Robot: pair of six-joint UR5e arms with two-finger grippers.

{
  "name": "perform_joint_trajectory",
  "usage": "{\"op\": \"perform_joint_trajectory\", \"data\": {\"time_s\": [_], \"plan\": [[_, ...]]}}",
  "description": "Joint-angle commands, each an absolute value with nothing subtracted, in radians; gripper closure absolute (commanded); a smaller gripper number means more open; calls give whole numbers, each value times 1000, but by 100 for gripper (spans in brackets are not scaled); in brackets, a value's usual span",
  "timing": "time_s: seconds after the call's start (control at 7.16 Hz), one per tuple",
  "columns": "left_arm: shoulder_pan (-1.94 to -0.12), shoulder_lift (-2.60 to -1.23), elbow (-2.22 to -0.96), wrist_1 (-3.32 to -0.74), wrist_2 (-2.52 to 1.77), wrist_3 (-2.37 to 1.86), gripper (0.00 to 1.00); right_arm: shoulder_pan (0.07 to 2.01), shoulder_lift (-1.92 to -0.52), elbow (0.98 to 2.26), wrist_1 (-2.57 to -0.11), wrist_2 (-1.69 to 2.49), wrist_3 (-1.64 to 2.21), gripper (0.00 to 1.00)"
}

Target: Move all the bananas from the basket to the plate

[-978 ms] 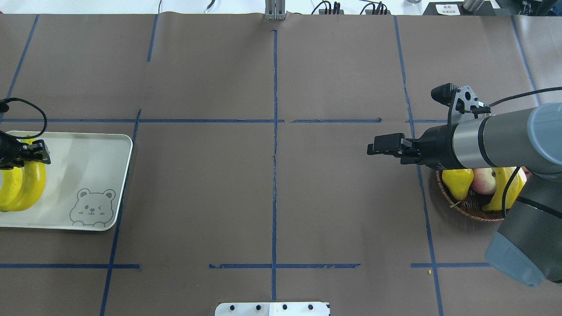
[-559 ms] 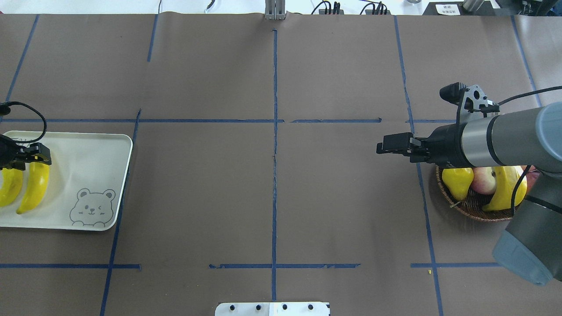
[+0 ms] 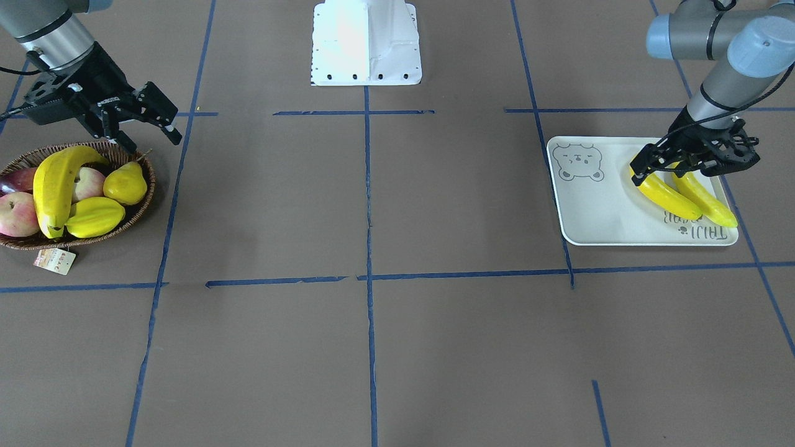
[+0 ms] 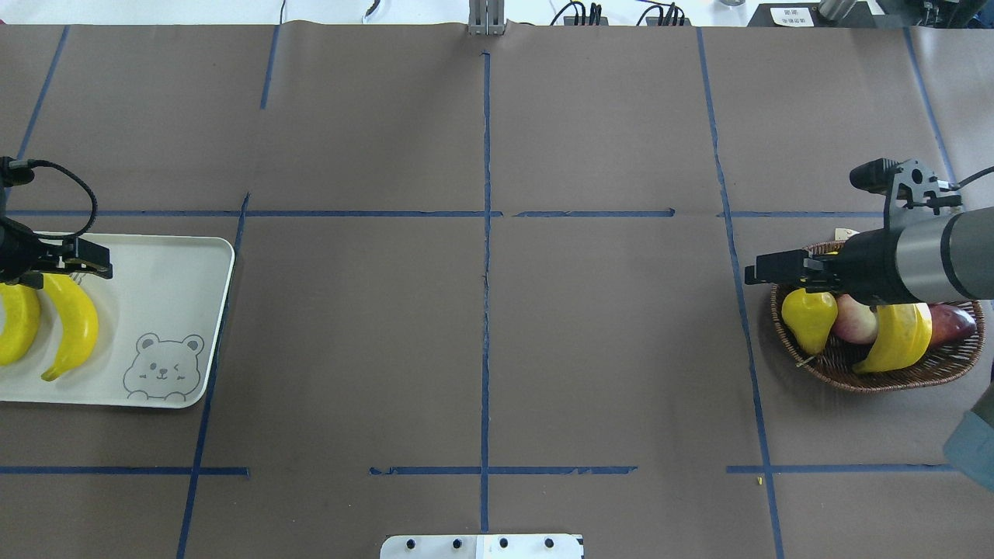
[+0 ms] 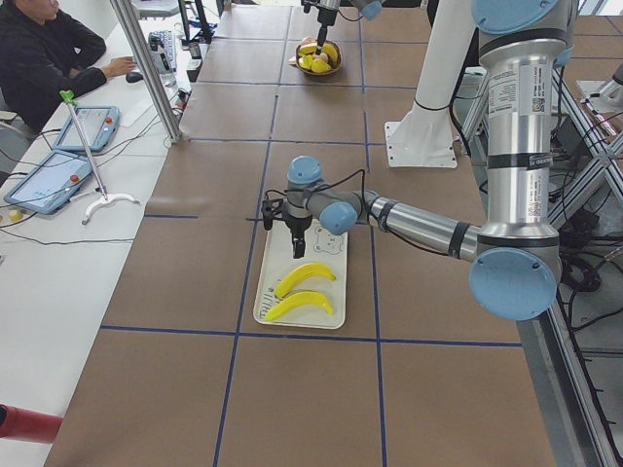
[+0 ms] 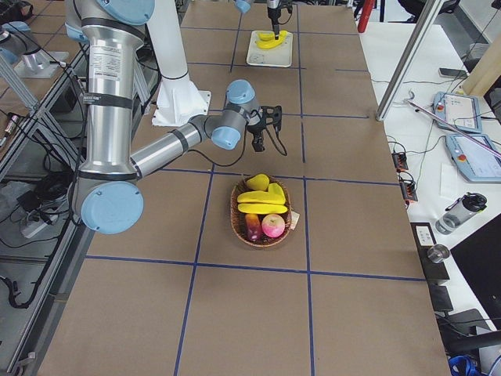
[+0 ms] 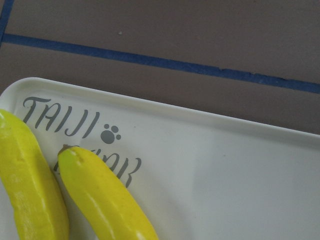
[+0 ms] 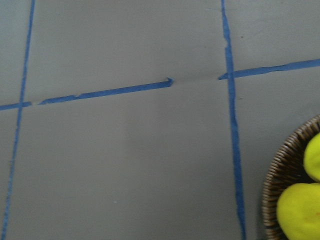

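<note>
Two bananas (image 4: 74, 326) (image 4: 15, 330) lie side by side on the white bear plate (image 4: 163, 279). They also show in the front view (image 3: 664, 195) (image 3: 705, 200) and in the left wrist view (image 7: 100, 200). My left gripper (image 4: 66, 268) (image 3: 689, 166) hovers open and empty just above their far ends. A third banana (image 4: 897, 338) (image 3: 53, 180) lies across the fruit in the wicker basket (image 4: 877, 376). My right gripper (image 4: 765, 272) (image 3: 152, 133) is open and empty, above the basket's inner edge. A fourth banana lies beside the third.
The basket (image 3: 81, 241) also holds a yellow pear (image 3: 124, 183), a starfruit (image 3: 93, 217) and apples (image 3: 18, 214), and a paper tag (image 3: 54, 261) hangs off it. Blue tape lines cross the brown table. The robot's white base (image 3: 366, 43) stands at mid table edge.
My left gripper has let go of the second banana, which now lies flat on the plate beside the first. My right arm has drawn back toward the basket.
</note>
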State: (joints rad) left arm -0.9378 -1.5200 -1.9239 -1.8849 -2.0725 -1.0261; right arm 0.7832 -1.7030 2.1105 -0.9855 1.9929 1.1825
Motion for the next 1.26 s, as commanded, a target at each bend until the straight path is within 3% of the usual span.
{"op": "perform_joint_trajectory", "data": {"time_s": [0.0,0.56,1.12], "plan": [[-930,-1651,-2061,-1636,-2091,-1113,0,819,-1799,2105,-989,1999,1091,0],[-773,-1805,-2048,-1634,-2077,-1357,0,892,-1887,2040,-979,2022,984,1],[-741,-1813,-2046,-1634,-2057,-1382,0,899,-1855,1970,-989,2039,971,4]]}}
